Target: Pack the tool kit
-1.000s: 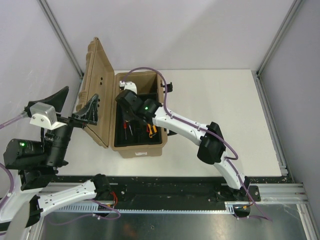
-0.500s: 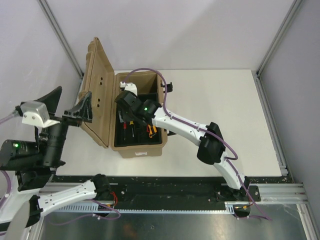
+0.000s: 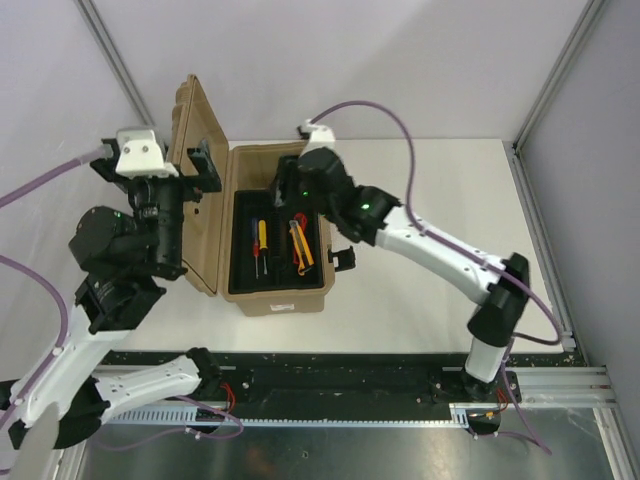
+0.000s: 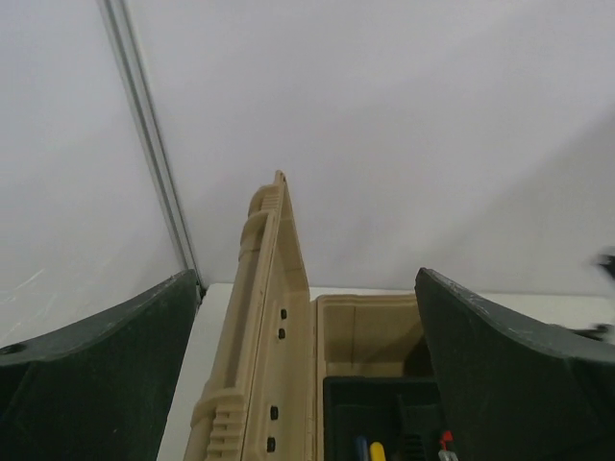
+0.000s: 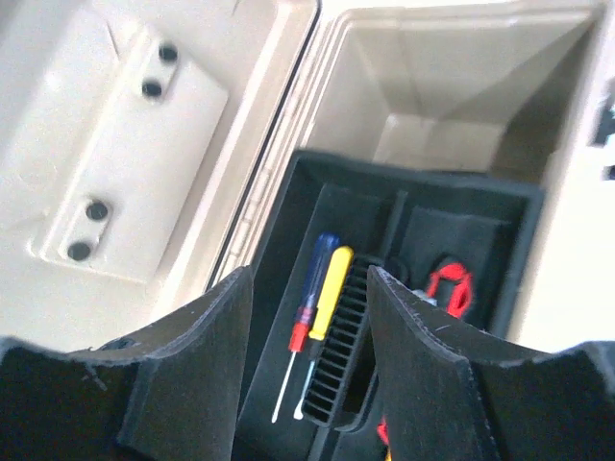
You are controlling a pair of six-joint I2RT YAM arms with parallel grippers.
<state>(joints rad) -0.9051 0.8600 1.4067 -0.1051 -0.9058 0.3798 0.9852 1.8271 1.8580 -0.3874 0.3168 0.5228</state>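
Note:
The tan tool kit case (image 3: 276, 296) stands open on the table's left, its lid (image 3: 196, 200) upright on the left side. A black tray (image 3: 312, 262) inside holds two small screwdrivers (image 3: 258, 246) and red-handled pliers (image 3: 298, 240). My right gripper (image 3: 287, 190) hovers open over the case's far end, nothing between its fingers. Its wrist view looks down on the blue-red screwdriver (image 5: 315, 279), the yellow one (image 5: 332, 277) and the pliers (image 5: 450, 286). My left gripper (image 3: 203, 165) is wide open in the air short of the lid. The lid is ahead of its fingertips, nothing between them.
Black latches (image 3: 336, 172) (image 3: 346, 258) stick out on the case's right side. White table (image 3: 440, 220) stretches to the right of the case. Grey walls and metal frame posts (image 3: 125, 75) close in behind and to the left of the lid.
My right gripper has opened and lifted out of the tray toward the case's far end, leaving the screwdrivers lying there. My left arm has moved a little toward the lid's far end.

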